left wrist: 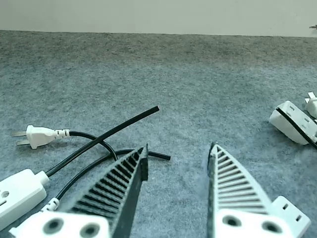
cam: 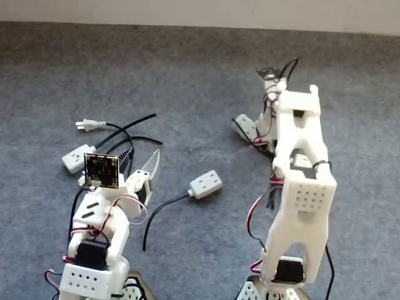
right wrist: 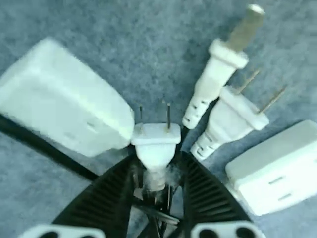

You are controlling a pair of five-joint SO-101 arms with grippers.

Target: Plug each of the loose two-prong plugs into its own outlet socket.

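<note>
on the grey carpet [cam: 187, 75] at the far right of the table, the right gripper [right wrist: 157, 159] is clamped around the body of a held plug [right wrist: 156, 141], white, its 2 thin prongs pointing away from the fingers and standing just beside the corner of a large white socket block [right wrist: 64, 99], not inserted in it. near the held plug lie a second plug [right wrist: 218, 74] and a third plug [right wrist: 233, 116], close side by side, with a smaller socket block [right wrist: 277, 168] just beside the third. in the high view the right arm [cam: 300, 181] stretches up the table with its gripper low over this cluster. the left gripper [left wrist: 178, 148] hovers with its 2 fingers part open and nothing between them, above bare carpet between a left outlet socket [cam: 80, 158] and a middle outlet socket [cam: 205, 184]. beyond it a loose plug [left wrist: 37, 136] lies flat on the carpet, well apart from the fingers, on the end of a black cord [left wrist: 81, 136] that crosses another black cord [left wrist: 124, 124].
</note>
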